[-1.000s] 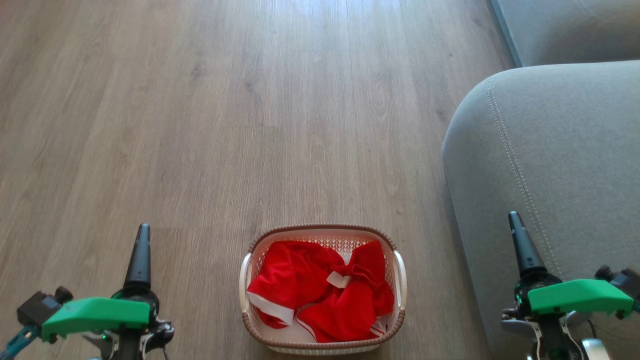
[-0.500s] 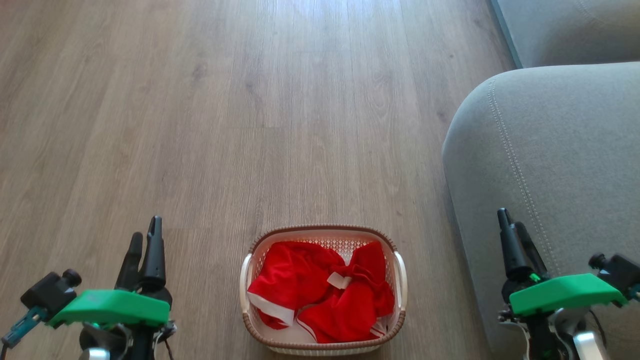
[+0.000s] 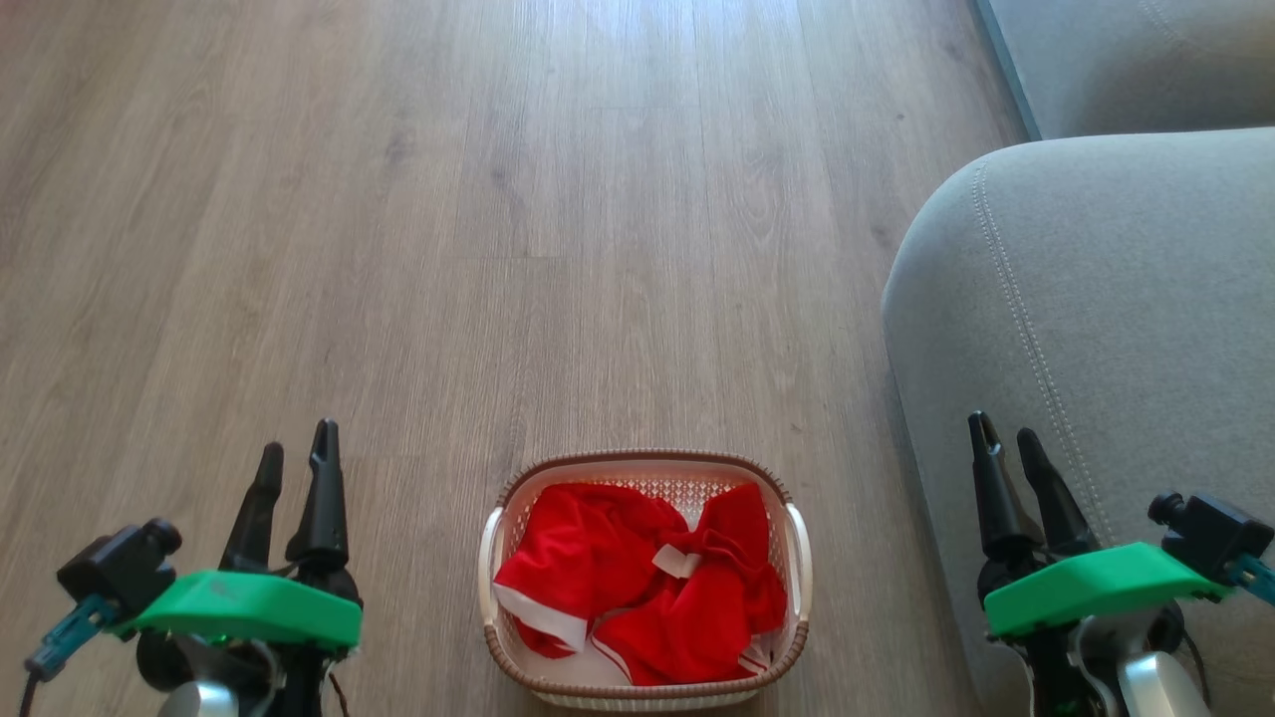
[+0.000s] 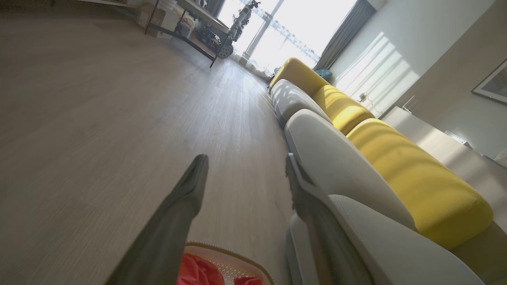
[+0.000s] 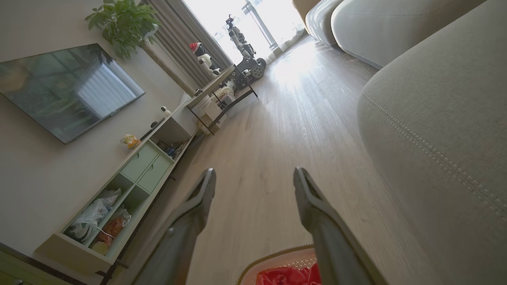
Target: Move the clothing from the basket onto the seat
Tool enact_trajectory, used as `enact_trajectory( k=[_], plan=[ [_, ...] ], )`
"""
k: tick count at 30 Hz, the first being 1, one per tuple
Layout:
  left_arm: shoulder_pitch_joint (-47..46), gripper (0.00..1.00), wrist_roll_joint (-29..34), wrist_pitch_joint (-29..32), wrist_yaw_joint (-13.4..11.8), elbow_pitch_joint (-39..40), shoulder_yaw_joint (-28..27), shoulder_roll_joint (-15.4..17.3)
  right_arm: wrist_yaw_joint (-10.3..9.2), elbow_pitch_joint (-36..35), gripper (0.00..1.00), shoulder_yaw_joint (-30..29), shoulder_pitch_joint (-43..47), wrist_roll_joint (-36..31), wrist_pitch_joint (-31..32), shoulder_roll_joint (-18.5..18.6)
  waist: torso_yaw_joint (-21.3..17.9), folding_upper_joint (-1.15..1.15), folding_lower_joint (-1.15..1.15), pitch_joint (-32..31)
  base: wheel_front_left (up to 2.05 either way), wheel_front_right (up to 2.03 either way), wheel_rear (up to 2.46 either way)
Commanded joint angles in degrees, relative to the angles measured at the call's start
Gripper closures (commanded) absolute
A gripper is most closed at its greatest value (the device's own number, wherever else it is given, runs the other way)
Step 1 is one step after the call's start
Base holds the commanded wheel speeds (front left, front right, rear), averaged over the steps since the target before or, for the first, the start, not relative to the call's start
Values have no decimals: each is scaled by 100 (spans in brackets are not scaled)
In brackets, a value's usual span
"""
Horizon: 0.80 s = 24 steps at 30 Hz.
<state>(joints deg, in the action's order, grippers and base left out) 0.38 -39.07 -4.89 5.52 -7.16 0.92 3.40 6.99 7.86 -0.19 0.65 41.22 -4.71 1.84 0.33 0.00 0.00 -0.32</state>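
Note:
The white basket [image 3: 492,558] with a brown rim stands on the wood floor at the bottom centre of the head view. Bright red clothing [image 3: 637,583] with white trim lies crumpled inside it. The light grey seat [image 3: 1106,319] rises just right of the basket. My left gripper [image 3: 296,446] hovers left of the basket, open and empty. My right gripper [image 3: 1006,430] hangs over the seat's near edge, open and empty. The left wrist view catches the basket [image 4: 233,259] and clothing [image 4: 198,273] below my left gripper [image 4: 245,164]. In the right wrist view the basket [image 5: 277,255] and clothing [image 5: 289,276] lie beneath my right gripper [image 5: 253,178].
Wood floor [image 3: 498,249] stretches ahead of the basket. A second grey cushion [image 3: 1136,60] sits at the far right. Yellow backrests [image 4: 416,174] line the sofa. A low shelf unit [image 5: 130,178], a wall television [image 5: 67,87] and a plant [image 5: 122,19] stand along the opposite wall.
Both grippers have rolled about their wrists, so each now shows two separate fingers instead of one. Both have also drifted slightly toward the basket. Basket and clothing lie unchanged.

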Motion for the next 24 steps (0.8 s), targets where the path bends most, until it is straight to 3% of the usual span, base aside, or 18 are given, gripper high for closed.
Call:
enact_trajectory(
  k=[1, 24],
  plan=[
    [-238, 0, 250, -91, -7, 269, -66, 132, 30, -256, 0, 121, -237, -228, -123, 77, -1, 0, 0, -4, 0, 0, 0],
    [-205, 0, 1738, -522, -74, 475, 159, 285, 39, -366, 0, 197, -221, -1765, -547, 63, -22, 0, 0, -37, 0, 0, 0]
  ],
)
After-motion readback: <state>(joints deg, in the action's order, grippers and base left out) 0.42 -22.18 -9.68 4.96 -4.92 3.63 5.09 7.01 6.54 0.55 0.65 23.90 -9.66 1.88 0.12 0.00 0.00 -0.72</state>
